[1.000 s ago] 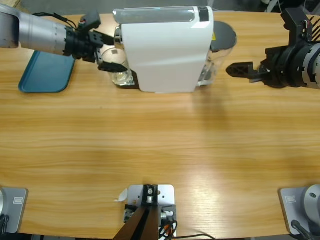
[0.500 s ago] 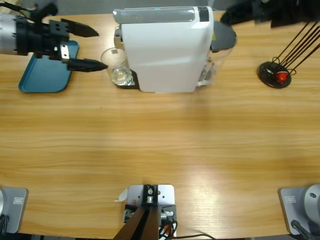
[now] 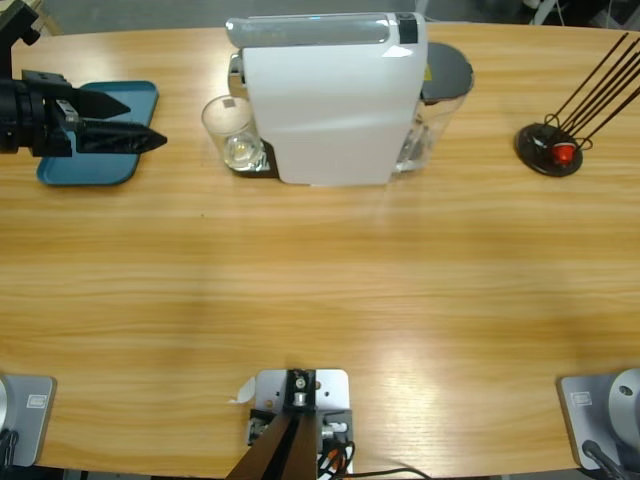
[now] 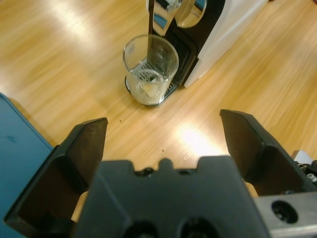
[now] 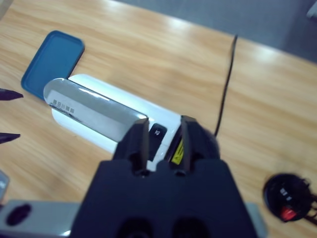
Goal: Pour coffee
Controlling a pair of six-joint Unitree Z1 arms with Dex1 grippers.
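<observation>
A: Where is the coffee now?

B: I see no dark liquid. The glass (image 3: 229, 127) stands on the drip tray under the spout of the white coffee machine (image 3: 330, 95), and it looks empty, so I think no coffee is poured yet.

A: And the hands?

B: The left hand (image 3: 125, 122) is spread wide, holds nothing, and hovers over the blue tray (image 3: 75, 165) at the left end of the desk (image 3: 320, 290), well apart from the glass. The right hand (image 5: 161, 134) is not in the high view; its wrist view looks down on the machine top from above, with the jaws partly open on nothing.

A: What could go wrong?

B: If the right hand comes down off the button, the machine may not start. If the left hand returns too fast, it could push the glass off the drip tray.

A: What differs from half a second ago?

B: The left hand has pulled back from beside the glass, and the dark arm at the top right is gone.
</observation>
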